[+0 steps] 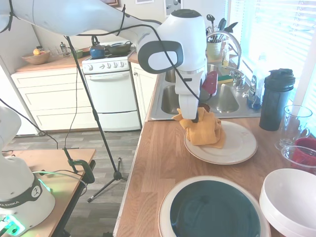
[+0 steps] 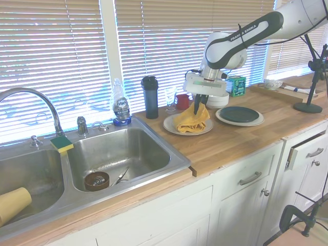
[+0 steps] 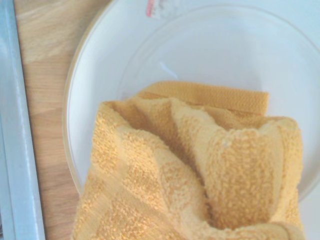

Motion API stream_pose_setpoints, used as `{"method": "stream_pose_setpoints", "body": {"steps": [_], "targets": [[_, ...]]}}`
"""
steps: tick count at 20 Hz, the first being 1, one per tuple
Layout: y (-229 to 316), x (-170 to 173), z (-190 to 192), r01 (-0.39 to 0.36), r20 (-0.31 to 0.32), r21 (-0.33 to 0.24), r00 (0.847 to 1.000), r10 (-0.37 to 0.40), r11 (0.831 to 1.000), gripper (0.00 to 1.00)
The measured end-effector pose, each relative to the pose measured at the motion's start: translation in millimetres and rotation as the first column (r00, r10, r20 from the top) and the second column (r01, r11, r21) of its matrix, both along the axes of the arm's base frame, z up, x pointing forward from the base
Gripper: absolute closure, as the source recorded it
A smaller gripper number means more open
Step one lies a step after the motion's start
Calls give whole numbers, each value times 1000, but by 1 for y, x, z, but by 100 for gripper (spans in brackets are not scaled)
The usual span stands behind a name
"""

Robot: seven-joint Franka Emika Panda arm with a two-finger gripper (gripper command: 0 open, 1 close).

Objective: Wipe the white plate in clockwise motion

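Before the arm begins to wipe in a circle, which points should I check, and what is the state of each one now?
1. Gripper is shut on the yellow towel: ok.
2. Towel lies bunched on the white plate: ok.
3. Towel stays inside the plate rim: not ok; in the wrist view a corner hangs over the edge toward the sink.
4. Plate sits flat on the wooden counter: ok.
5. Room around the plate: ok; the dark bottle and the glass stand apart from it.
6. Pressing force on the plate: cannot tell.

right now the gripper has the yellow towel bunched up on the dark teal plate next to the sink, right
Not quite. The gripper holds the yellow towel bunched on the white plate next to the sink; the dark teal plate is bare, as the first exterior view shows.
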State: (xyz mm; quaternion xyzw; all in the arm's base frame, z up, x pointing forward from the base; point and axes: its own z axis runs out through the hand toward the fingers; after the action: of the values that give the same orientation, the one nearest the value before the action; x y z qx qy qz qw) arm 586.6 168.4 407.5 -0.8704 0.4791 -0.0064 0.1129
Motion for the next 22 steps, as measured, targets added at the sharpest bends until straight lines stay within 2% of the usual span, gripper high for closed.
{"method": "stream_pose_setpoints", "body": {"steps": [9,15,22], "targets": [[10,12,-36,-11,16,-17,1000,11,1000,100],[14,38,-45,0,32,-25,999,1,1000,100],[-11,67,-47,44,61,-47,997,-41,998,100]]}}
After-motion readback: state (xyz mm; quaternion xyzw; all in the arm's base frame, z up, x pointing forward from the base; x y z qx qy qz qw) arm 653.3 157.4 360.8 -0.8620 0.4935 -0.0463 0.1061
